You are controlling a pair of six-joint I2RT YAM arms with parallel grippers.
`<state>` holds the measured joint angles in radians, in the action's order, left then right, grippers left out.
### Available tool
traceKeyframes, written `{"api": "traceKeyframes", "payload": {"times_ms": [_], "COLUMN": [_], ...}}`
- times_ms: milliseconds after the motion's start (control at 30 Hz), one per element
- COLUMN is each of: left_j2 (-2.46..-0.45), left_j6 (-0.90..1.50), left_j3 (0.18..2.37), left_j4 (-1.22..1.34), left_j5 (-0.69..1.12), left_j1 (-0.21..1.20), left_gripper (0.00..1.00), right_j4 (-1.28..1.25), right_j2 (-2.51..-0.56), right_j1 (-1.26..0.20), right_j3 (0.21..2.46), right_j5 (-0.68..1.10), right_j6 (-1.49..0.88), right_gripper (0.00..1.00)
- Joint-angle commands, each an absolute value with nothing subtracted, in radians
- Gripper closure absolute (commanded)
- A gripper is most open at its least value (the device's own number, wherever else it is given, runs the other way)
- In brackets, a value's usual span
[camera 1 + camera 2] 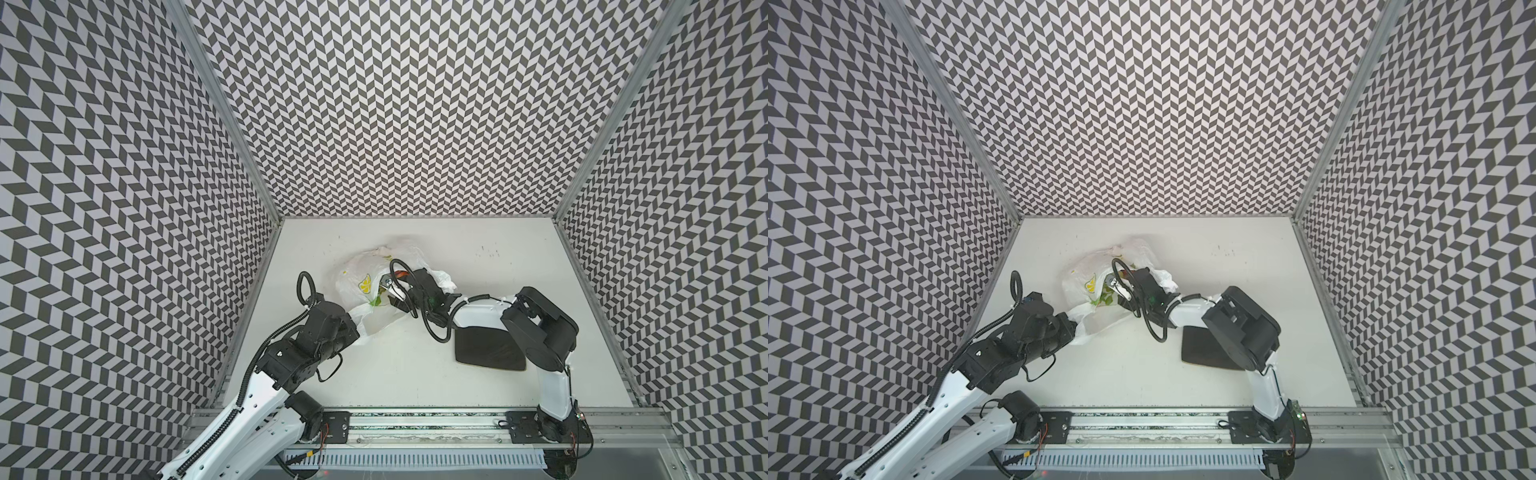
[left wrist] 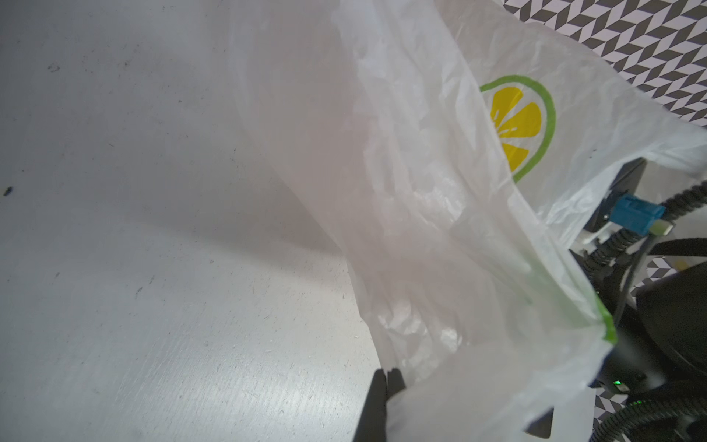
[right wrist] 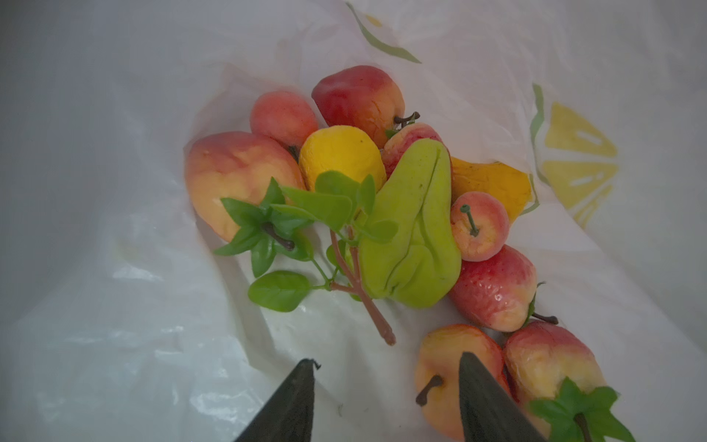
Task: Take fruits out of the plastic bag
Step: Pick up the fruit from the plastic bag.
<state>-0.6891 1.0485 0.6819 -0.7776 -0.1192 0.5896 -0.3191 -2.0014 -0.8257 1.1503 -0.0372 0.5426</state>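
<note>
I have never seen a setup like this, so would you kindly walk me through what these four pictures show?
Two robot arms stand at the near edge of a white table. Two pictures look down on the whole scene; the other two come from cameras on the arms' wrists. On the table lie a plastic bag printed with lemon slices and a dark square plate. The left gripper is shut on the bag's edge. The right gripper reaches inside the bag, jaws open, holding nothing. Its camera shows toy fruits there: a green pear, a yellow lemon, red-orange fruits and a leafy sprig.
</note>
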Motion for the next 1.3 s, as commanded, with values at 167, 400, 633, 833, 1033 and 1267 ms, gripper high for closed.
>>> {"api": "traceKeyframes", "payload": {"times_ms": [167,400,633,833,1033,1267], "left_j2": [-0.676,-0.652,-0.67,-0.673,-0.675,-0.687], "left_j6": [1.051,1.064,1.063,1.064,1.067,1.069], "left_j3": [0.7,0.693,0.702,0.704,0.704,0.703], "left_j4": [-0.785,-0.811,-0.807,-0.812,-0.812,-0.801], "left_j5": [-0.144,-0.141,-0.143,-0.148,-0.149,-0.142], "left_j1": [0.595,0.595,0.596,0.595,0.596,0.597], "left_gripper": [1.0,1.0,1.0,1.0,1.0,1.0], "right_j4": [-0.342,-0.297,-0.263,-0.259,-0.264,-0.268], "right_j2": [-2.059,-2.09,-2.118,-2.135,-2.131,-2.14], "right_j1": [-0.798,-0.79,-0.788,-0.787,-0.787,-0.786], "right_j3": [1.218,1.247,1.266,1.272,1.279,1.29], "right_j5": [0.019,0.094,0.142,0.143,0.171,0.2], "right_j6": [0.675,0.71,0.709,0.706,0.704,0.688], "right_gripper": [0.44,0.58,0.63,0.68,0.7,0.74]}}
